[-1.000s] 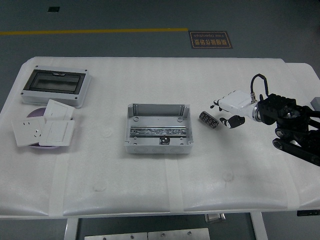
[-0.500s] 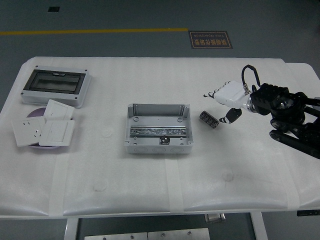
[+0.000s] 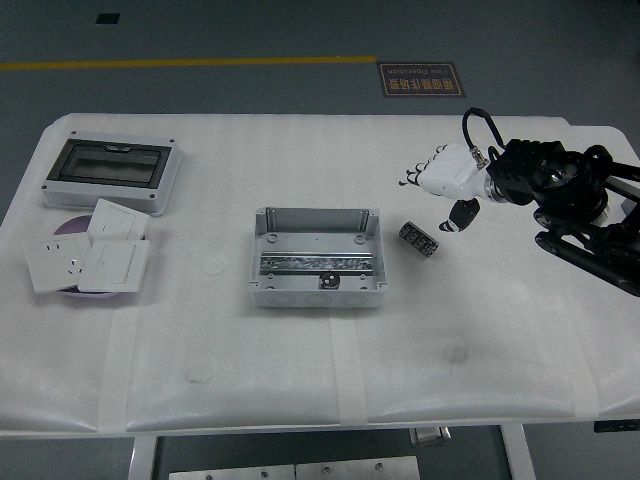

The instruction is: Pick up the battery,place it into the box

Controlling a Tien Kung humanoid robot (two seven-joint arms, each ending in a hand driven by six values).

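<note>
A small dark battery (image 3: 419, 238) lies on the white table, just right of the open grey box (image 3: 318, 257). The box holds a metal rail and a small dark part. My right hand (image 3: 437, 190) hovers above and to the right of the battery, white back on top, fingers spread, thumb hanging down toward the battery, holding nothing. The black right arm (image 3: 570, 200) comes in from the right edge. No left arm shows.
A grey enclosure with a dark window (image 3: 111, 173) stands at the back left. In front of it, white wall switches and a socket (image 3: 88, 260) are stacked on a purple plate. Bare table lies in front of the box.
My right hand has lifted up and back from beside the battery, its palm still facing down. The battery has stayed put.
</note>
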